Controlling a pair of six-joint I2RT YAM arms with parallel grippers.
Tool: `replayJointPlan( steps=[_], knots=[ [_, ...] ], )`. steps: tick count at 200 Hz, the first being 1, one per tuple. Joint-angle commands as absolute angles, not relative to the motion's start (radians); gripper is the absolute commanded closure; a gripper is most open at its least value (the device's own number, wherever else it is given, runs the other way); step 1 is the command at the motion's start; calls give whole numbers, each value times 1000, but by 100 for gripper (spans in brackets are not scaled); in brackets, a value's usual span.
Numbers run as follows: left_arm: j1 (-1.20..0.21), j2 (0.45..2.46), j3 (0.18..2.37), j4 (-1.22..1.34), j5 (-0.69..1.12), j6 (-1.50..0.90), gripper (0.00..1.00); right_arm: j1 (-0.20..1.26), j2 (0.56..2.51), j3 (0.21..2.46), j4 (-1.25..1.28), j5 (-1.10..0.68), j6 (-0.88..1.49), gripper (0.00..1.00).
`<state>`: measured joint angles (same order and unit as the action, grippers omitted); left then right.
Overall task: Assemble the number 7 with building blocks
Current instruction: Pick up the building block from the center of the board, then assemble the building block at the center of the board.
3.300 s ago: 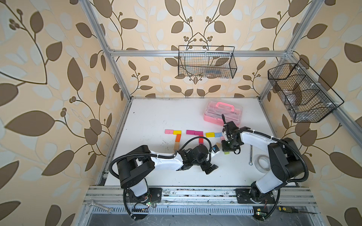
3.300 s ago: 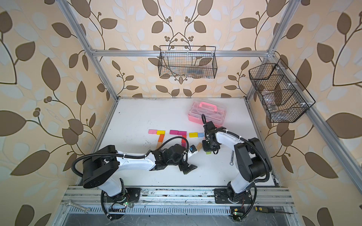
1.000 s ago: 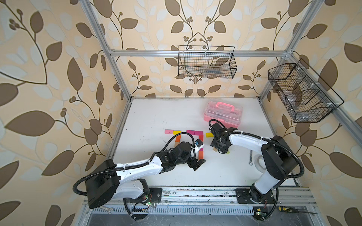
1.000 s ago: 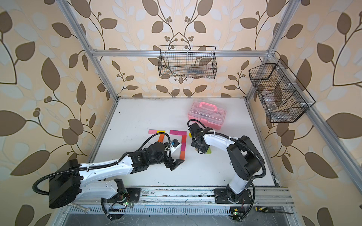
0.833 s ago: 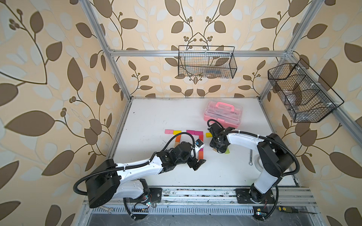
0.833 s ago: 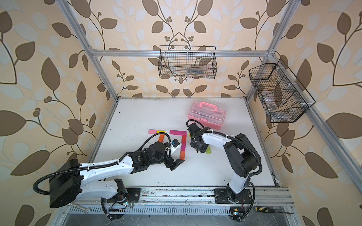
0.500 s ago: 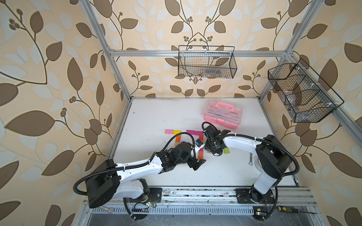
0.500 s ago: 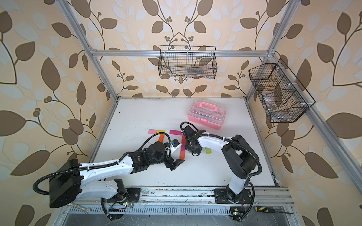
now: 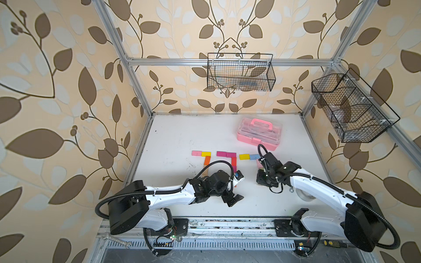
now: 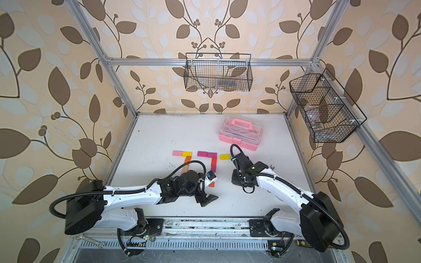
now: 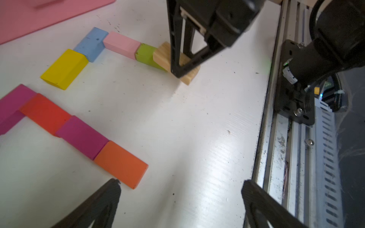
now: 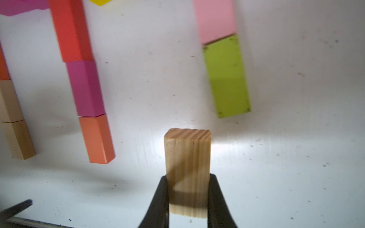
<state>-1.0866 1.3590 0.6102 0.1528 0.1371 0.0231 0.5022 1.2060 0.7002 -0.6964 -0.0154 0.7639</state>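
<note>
We see a white tabletop (image 9: 182, 136) with a pink case (image 9: 258, 134) toward its back right corner. The left gripper (image 11: 180, 183) hovers near the front edge, its fingers spread wide and holding nothing. Right of centre, between the case and the front edge, lies the number 7 (image 9: 249, 156): a yellow block (image 11: 64, 69) and a blue block (image 11: 90, 44) form the top bar, and a pink block (image 11: 120, 45) and a green block (image 11: 146, 55) form the stem. The right gripper (image 12: 188, 177) is clamped on a plain striped wood block (image 12: 187, 150) at the green block's near end.
</note>
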Motion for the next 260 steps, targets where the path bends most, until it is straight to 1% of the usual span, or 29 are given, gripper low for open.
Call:
replayJointPlan(
  steps=[1, 25, 41, 57, 119, 143, 154, 159, 169, 192, 211, 226, 260],
  knots=[
    [-1123, 1419, 684, 245, 117, 40, 1, 444, 1214, 681, -737, -67, 604, 100],
    [-1155, 1525, 740, 279, 121, 43, 1, 443, 1270, 720, -805, 27, 528, 100],
    [-1161, 1567, 765, 296, 134, 38, 1, 439, 1301, 719, -772, -27, 505, 100],
    [-1164, 1598, 789, 297, 143, 37, 1, 439, 1336, 726, -768, -7, 496, 100],
    [-1166, 1623, 808, 290, 139, 46, 1, 437, 1464, 721, -727, 5, 466, 100],
    [-1166, 1627, 810, 287, 137, 51, 1, 437, 1485, 729, -732, 21, 462, 96],
    [-1166, 1628, 811, 286, 138, 51, 1, 436, 1492, 732, -737, 28, 464, 93],
    [-1166, 1628, 813, 284, 138, 52, 1, 437, 1493, 732, -738, 28, 464, 90],
    [-1166, 1625, 812, 284, 139, 55, 1, 437, 1496, 732, -741, 26, 466, 78],
    [-1167, 1618, 808, 280, 137, 57, 1, 439, 1496, 732, -756, 47, 482, 56],
    [-1166, 1614, 808, 276, 139, 58, 1, 443, 1484, 730, -771, 78, 502, 42],
    [-1166, 1609, 808, 274, 136, 59, 1, 443, 1476, 726, -773, 90, 512, 40],
    [-1166, 1600, 808, 267, 134, 60, 1, 437, 1468, 726, -778, 112, 520, 40]
  ],
)
